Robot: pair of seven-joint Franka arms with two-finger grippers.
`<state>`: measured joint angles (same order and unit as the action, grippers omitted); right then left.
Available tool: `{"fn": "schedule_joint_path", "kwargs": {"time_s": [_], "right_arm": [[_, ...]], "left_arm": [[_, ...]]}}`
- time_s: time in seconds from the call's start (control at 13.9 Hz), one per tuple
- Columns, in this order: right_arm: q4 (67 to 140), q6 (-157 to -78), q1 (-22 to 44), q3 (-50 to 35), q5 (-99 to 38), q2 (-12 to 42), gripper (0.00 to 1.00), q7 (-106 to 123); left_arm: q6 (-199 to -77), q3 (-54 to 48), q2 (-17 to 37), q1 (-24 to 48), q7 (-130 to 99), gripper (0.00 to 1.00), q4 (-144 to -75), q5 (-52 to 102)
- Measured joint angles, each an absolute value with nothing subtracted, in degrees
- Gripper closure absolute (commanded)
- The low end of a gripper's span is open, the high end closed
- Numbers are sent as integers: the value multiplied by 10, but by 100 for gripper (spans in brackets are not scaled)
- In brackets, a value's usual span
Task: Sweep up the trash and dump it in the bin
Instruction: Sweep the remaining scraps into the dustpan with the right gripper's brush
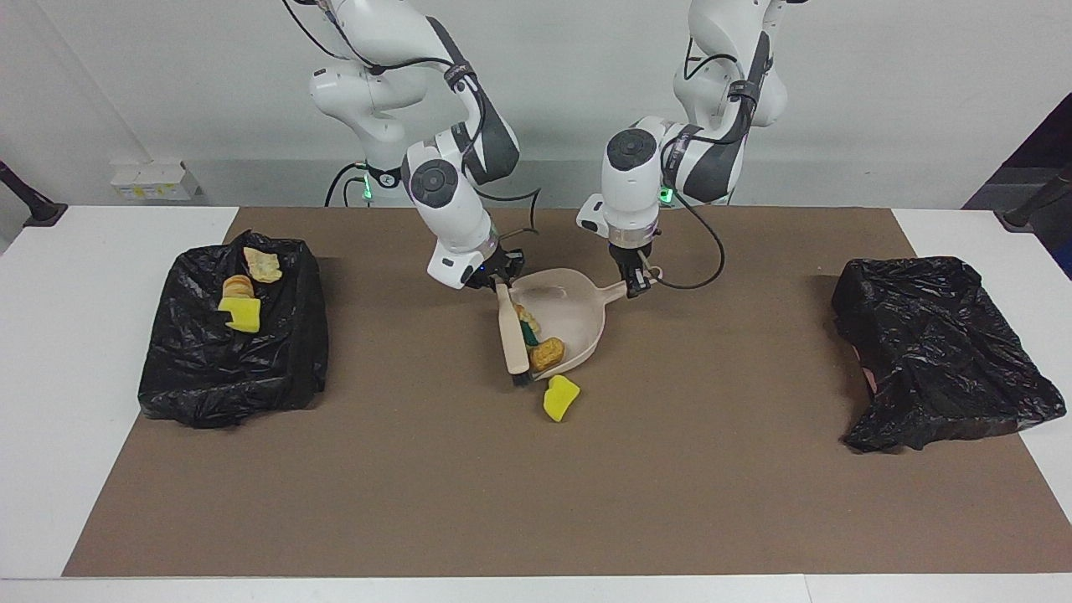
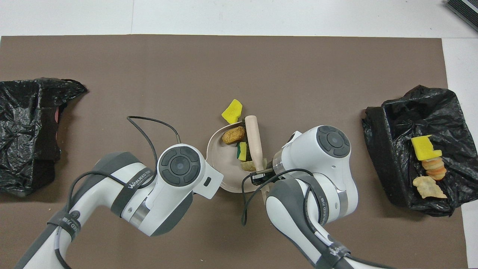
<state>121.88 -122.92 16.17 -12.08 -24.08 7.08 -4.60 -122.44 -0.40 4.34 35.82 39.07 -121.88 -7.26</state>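
My left gripper is shut on the handle of the beige dustpan, which rests on the brown mat. My right gripper is shut on the wooden brush, whose length lies along the dustpan's open mouth. Trash sits inside the pan against the brush: a tan chunk, a green and yellow sponge piece and another bread chunk. One yellow sponge piece lies on the mat just outside the pan's lip. The black-bagged bin stands at the right arm's end.
On top of that bin's bag lie a yellow sponge piece and two bread scraps. A second black-bagged bin stands at the left arm's end. The mat extends farther from the robots.
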Motion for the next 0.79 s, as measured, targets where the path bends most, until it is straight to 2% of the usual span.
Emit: {"fn": "schedule_joint_path", "kwargs": {"time_s": [0.22,0.43,0.58,0.79], "right_arm": [[1205,-1184,152,-116,-230,49,100,-35],[1176,-1166,131,-115,-123,21,100,2],[1145,-1149,130,-115,-60,31,100,63],[1069,-1105,138,-119,15,89,100,121]], "left_arm": [[-1228,-4,44,358,390,100,-1219,-73],[-1228,-3,45,357,402,100,-1219,-73],[-1227,4,44,353,427,100,-1218,-73],[-1202,11,42,315,483,100,-1206,-73]]}}
